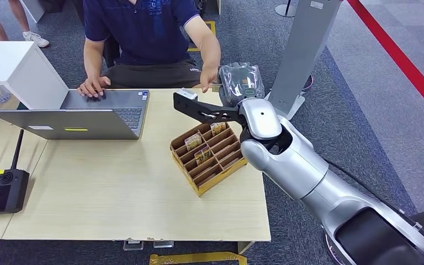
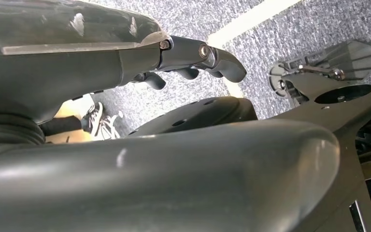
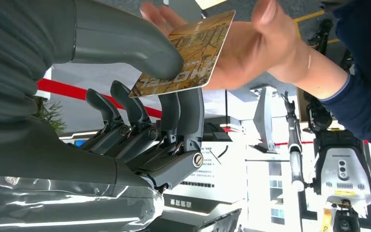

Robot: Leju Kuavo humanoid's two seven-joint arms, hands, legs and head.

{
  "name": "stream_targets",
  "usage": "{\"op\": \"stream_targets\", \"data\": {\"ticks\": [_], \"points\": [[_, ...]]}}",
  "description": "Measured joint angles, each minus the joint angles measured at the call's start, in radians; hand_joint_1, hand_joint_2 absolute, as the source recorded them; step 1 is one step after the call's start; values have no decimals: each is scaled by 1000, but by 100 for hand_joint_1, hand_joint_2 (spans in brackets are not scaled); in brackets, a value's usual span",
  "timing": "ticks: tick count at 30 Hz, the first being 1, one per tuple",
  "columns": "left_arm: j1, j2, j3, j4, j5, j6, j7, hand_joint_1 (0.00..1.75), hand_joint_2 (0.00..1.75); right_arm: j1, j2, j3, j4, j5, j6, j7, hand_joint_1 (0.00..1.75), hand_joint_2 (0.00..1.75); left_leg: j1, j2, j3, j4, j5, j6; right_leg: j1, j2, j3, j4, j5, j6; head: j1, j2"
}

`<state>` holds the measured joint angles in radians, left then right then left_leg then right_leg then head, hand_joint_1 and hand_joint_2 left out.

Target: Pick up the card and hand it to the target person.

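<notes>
**Tight at the handover, open over the tabletop**

The right hand (image 3: 140, 116) pinches the card (image 3: 188, 53), its far end touching the person's hand (image 3: 251, 48) — no gap between. Just beside stands a grey pillar (image 1: 303, 49); the compartment tray (image 1: 207, 157) lies below, the laptop (image 1: 83, 113) well apart — bare table (image 1: 116, 193) between.

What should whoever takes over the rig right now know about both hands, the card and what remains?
Right hand: pinches the card between thumb and fingers, held out past the table's far edge.
Left hand: fingers curled, holds nothing, hanging low over the carpet.
Person's hand: touching the card's far end; whether it grips it is unclear.
Card tray: on the table, other cards in its slots.
Done: card picked up and presented.
Left: release once the person has it, then likely draw the arm back.
</notes>
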<state>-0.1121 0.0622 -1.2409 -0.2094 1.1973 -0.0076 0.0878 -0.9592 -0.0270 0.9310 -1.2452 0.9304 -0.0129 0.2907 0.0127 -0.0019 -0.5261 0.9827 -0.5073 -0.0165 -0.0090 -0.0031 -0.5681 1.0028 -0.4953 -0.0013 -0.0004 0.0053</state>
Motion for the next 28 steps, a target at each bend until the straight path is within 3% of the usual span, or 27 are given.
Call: {"op": "stream_targets", "data": {"ticks": [11,15,28], "points": [[-3,-2,0,0,25,5,5,0,0,-26,117,29,258,-49,-107,-84,157,175,0,0,0,0,0,0,0,0,0,0,0,0,0,0],[-3,-3,-1,0,29,3,15,0,0,-26,151,37,329,-51,-118,-94,0,175,0,0,0,0,0,0,0,0,0,0,0,0,0,0],[-2,-3,-8,0,29,-1,2,0,0,-26,173,45,401,-54,-121,-87,0,175,0,0,0,0,0,0,0,0,0,0,0,0,0,0]]}}
